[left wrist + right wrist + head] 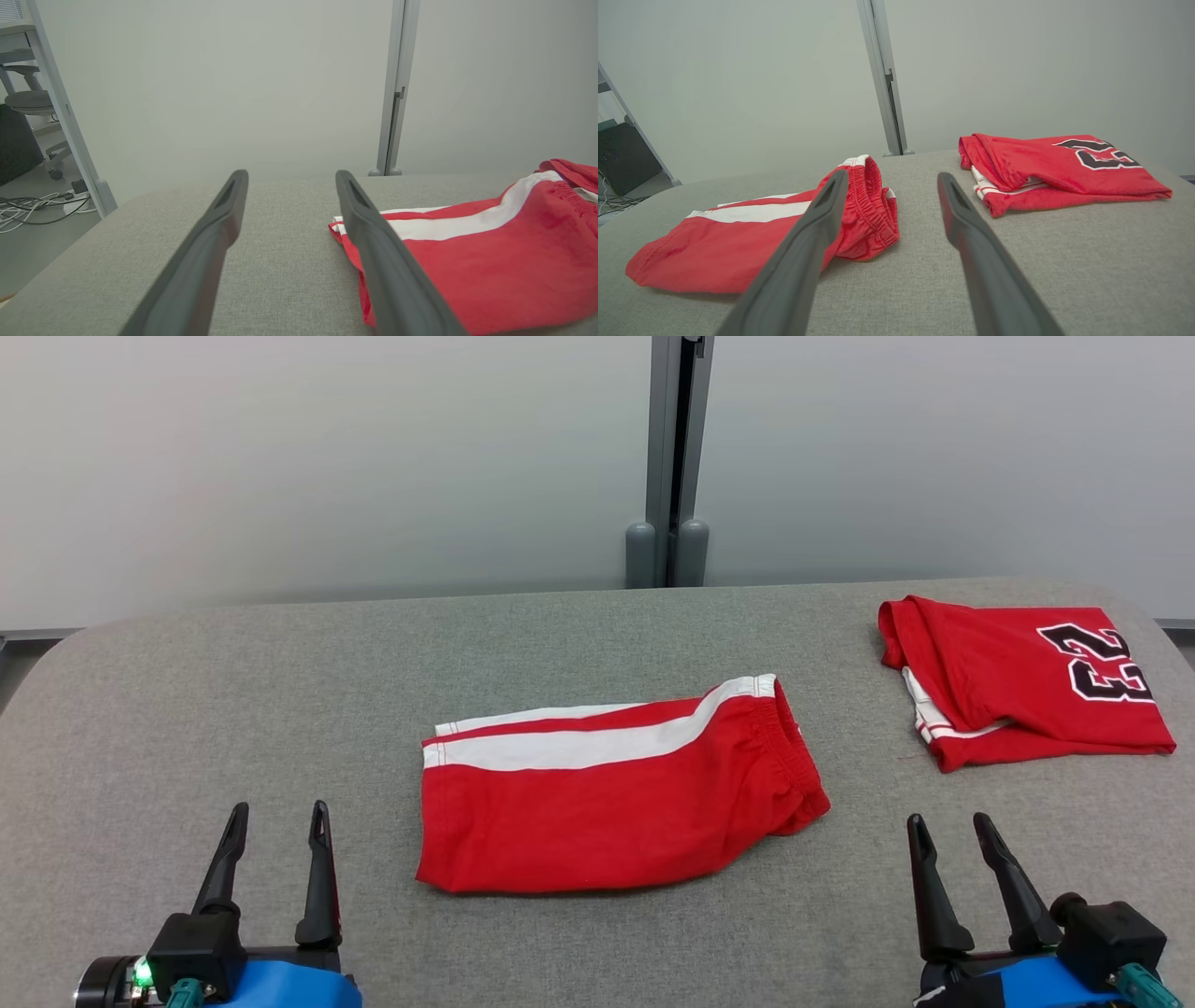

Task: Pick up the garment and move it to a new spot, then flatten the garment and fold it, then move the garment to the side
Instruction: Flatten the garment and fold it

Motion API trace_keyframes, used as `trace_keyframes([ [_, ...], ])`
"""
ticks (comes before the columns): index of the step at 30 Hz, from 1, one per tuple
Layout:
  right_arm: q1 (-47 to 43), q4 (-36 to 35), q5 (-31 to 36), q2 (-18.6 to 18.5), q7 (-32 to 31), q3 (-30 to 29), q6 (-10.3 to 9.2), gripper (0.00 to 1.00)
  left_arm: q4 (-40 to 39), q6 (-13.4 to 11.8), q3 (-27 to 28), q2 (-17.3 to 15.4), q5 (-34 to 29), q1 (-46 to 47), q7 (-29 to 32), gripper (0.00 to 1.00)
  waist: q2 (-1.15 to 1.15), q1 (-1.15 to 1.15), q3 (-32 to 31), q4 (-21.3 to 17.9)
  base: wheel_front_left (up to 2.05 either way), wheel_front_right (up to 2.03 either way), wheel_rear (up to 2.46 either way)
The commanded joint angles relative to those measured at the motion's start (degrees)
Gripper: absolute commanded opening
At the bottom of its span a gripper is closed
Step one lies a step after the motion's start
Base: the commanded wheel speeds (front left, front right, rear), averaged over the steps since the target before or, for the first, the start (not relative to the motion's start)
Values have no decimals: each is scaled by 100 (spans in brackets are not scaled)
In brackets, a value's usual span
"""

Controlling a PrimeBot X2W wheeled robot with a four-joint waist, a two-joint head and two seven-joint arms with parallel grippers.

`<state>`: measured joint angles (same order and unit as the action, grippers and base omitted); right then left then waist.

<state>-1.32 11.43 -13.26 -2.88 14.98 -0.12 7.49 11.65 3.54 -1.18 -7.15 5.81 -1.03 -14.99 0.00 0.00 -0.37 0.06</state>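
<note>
A grey padded counter (187,709) with rounded corners runs nearly the full width of the head view, a pale wall behind it. At its centre lie the red shorts (607,793) with a white side stripe, folded flat, the long axis running left to right: hem end toward the robot's left, elastic waistband (794,747) toward its right. A folded red jersey (1018,681) bearing a black number sits well apart at the far right corner. The left end effector (280,807) and right end effector (949,821) hover low at the near edge, both with fingers spread and holding nothing. The shorts lie ahead and inward of each, between the two, the left facing the hem end and the right the waistband, neither clearly nearer. With the fold apparently made, the shift aside looks to be what remains. Bare counter lies broad on the left, while the right is partly taken by the jersey.
</note>
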Motion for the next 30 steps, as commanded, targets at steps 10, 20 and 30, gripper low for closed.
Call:
trace_keyframes([
  [10,651,311,198,-56,29,145,1,100,0,123,92,121,-156,163,-25,100,0,0,147,108,0,0,0],
  [20,2246,1386,432,-134,24,515,1,100,33,213,-13,218,-218,489,-25,100,0,0,569,381,0,0,0],
  [30,3307,3473,873,-282,24,263,1,100,42,269,-78,310,-233,826,-25,100,0,0,1083,743,0,0,0],
])
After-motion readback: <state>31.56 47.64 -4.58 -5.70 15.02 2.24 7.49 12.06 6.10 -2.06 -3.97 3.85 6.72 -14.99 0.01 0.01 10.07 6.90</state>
